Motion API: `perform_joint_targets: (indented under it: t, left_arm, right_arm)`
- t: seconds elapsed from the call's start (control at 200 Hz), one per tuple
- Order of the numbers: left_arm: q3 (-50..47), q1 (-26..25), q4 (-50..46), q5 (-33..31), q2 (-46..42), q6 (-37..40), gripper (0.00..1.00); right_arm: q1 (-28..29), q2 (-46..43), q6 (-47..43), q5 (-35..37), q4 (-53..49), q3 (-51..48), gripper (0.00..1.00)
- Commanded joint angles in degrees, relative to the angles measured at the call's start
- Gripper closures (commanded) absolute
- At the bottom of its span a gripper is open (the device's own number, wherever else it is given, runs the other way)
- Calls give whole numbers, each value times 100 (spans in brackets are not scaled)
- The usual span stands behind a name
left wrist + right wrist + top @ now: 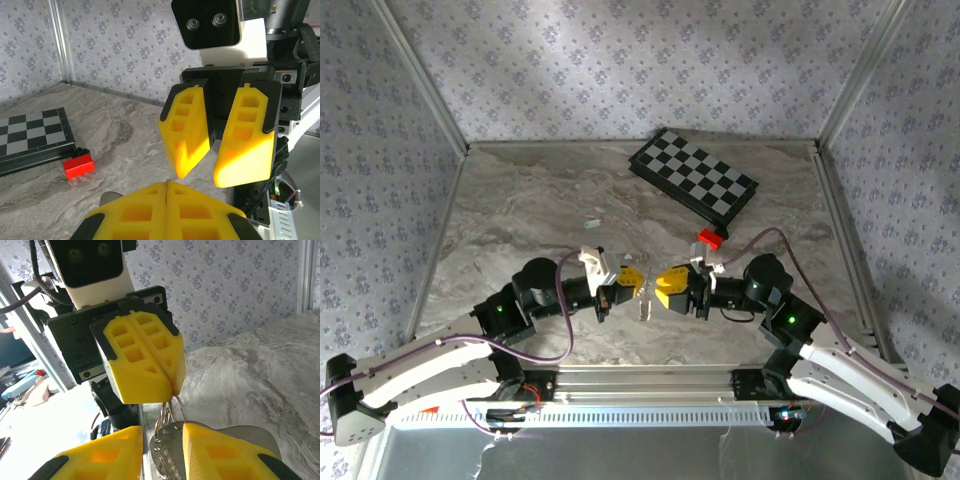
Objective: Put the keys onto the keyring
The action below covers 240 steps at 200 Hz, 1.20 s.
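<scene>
The left gripper's (172,388) closed fingers (142,367) pinch the keyring (170,412); keys (167,447) hang in front of the right gripper's (161,434) parted fingers (212,455).

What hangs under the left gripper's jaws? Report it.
The keyring hangs from the left gripper, reaching silver keys in front of the jaws of the right gripper; its pinched top hidden.

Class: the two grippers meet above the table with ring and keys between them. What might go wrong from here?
1. The left gripper pinches the keyring just at its tip; a tug may pull it free.
2. The keys dangle in front of the right gripper's parted jaws; closing may miss or knock them.
</scene>
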Motion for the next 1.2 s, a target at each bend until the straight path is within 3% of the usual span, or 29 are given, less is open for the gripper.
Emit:
perform_joint_targets:
  t: [0.0, 0.765, 1.194]
  left_arm:
    - [-12, -42, 383, 181, -96, -88, 100]
    - [13, -38, 394, 386, -28, -139, 100]
    - [2, -38, 398, 408, -51, -139, 100]
  right_arm:
    - [78, 33, -99, -198, 137, 233, 73]
    - [198, 167, -161, -275, 49, 322, 79]
    - [170, 97, -64, -321, -114, 391, 49]
